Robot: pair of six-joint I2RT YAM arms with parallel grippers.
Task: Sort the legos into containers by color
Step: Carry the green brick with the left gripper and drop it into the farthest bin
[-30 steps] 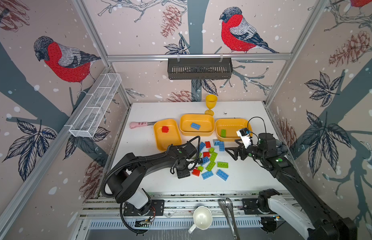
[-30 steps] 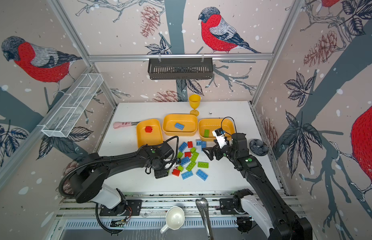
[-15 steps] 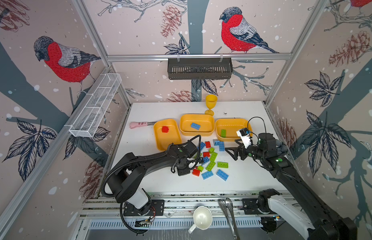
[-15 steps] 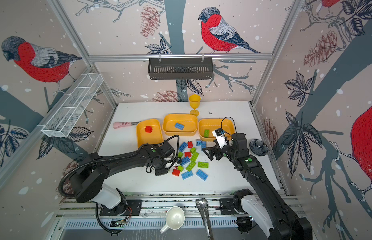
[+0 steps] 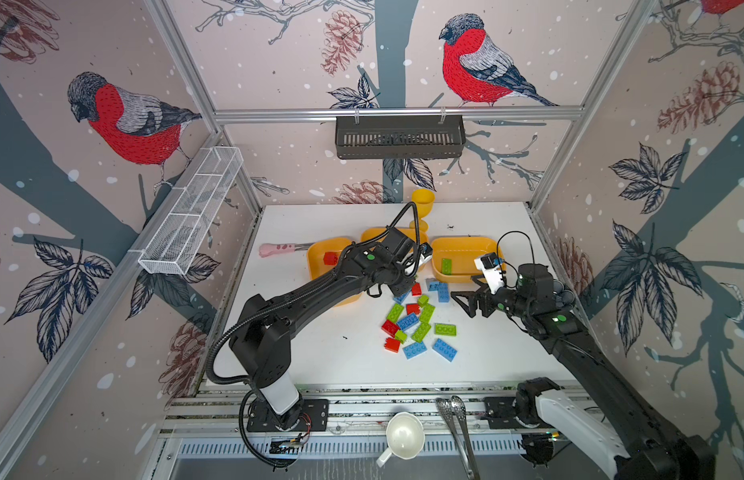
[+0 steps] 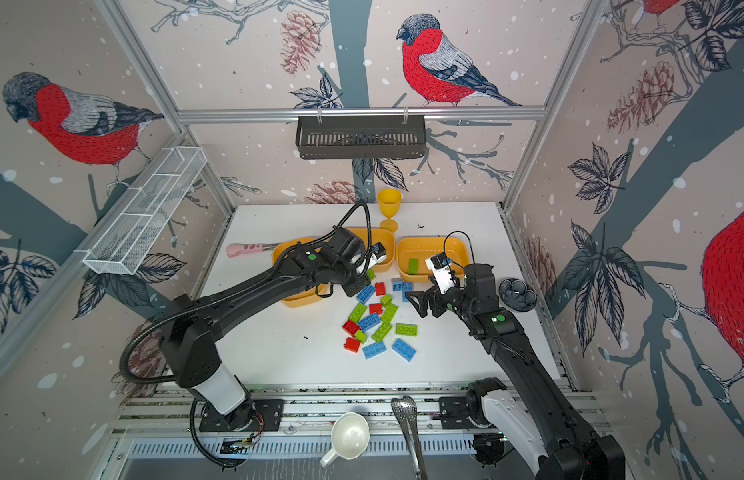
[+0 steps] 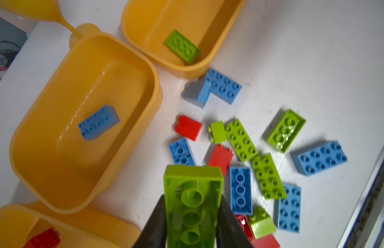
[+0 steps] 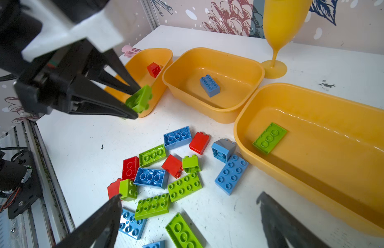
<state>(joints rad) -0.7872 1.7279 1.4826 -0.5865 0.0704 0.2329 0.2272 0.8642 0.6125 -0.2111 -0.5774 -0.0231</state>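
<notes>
Green brick (image 7: 193, 193) sits clamped between the fingers (image 7: 227, 216) of the left gripper (image 8: 136, 102) — the right gripper (image 8: 189, 197) gapes wide, empty, loose bricks (image 8: 150, 177) just ahead.

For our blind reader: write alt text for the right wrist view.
The left gripper grips a lime green brick near the tray holding a red brick. The middle tray holds a blue brick, the third tray a green brick; loose bricks of all three colours lie before the open right gripper.
</notes>
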